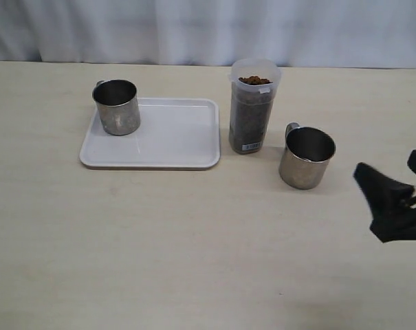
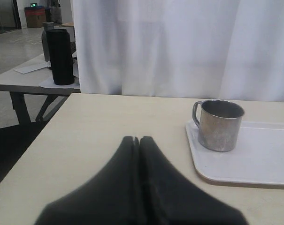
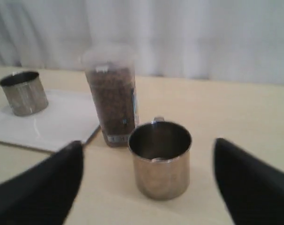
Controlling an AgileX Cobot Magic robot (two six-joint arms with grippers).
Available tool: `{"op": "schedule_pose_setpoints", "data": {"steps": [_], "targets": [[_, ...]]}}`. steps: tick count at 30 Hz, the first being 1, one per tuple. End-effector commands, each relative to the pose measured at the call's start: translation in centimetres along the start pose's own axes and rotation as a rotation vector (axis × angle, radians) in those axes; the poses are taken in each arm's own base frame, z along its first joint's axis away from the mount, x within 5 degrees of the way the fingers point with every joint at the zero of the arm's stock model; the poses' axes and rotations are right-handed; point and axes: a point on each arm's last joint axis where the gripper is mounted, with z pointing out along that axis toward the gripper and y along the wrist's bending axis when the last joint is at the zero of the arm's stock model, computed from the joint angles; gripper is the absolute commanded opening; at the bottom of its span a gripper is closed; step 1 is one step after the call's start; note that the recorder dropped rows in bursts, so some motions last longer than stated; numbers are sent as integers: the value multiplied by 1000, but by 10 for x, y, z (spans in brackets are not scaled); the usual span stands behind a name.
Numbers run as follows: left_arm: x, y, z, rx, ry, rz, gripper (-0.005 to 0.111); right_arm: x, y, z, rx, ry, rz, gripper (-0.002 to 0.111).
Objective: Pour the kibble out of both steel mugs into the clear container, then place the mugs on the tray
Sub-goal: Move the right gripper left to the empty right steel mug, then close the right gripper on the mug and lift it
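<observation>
The right gripper [image 1: 388,167] stands spread and empty, near the bare-table mug [image 1: 307,158], which stands upright just beside the container [image 1: 252,117]. That mug looks empty, so probably light; it is stiff, slick steel, best pinched across its wall, clear of the handle [image 1: 291,128]. The left gripper [image 2: 134,139] is pressed together, holding nothing. The other mug [image 1: 116,106] sits on the tray [image 1: 180,137]. Kibble [image 1: 254,80] fills the container nearly to the rim.

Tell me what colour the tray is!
White, plain with no pattern. The tray shows best in the exterior view.
</observation>
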Motion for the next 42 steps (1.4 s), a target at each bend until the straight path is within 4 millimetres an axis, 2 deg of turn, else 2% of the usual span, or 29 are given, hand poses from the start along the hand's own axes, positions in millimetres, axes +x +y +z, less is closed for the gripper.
{"op": "schedule_pose_setpoints", "data": {"steps": [1,6,9,14,24,30,32,34,35,39,42], "targets": [[0,0,0,8,-15,-8,0,5,-6,37,-61,96,15,108],[0,0,0,8,-15,-8,0,15,-18,81,-95,198,-37,109],[0,0,0,8,-15,-8,0,28,-22,108,-167,273,-91,109],[0,0,0,8,-15,-8,0,37,-33,143,-175,296,-114,109],[0,-1,0,9,-11,-9,0,46,-45,182,-177,296,-115,109],[0,-1,0,9,-11,-9,0,53,-47,192,-194,305,-119,109],[0,-1,0,9,-11,-9,0,54,-45,191,-213,307,-129,102],[0,-1,0,9,-11,-9,0,54,-45,191,-213,307,-130,88],[0,-1,0,9,-11,-9,0,56,-46,191,-209,321,-132,63],[0,-1,0,9,-11,-9,0,59,-46,189,-195,359,-112,5],[0,-1,0,9,-11,-9,0,55,-46,182,-177,377,-92,4]]}}
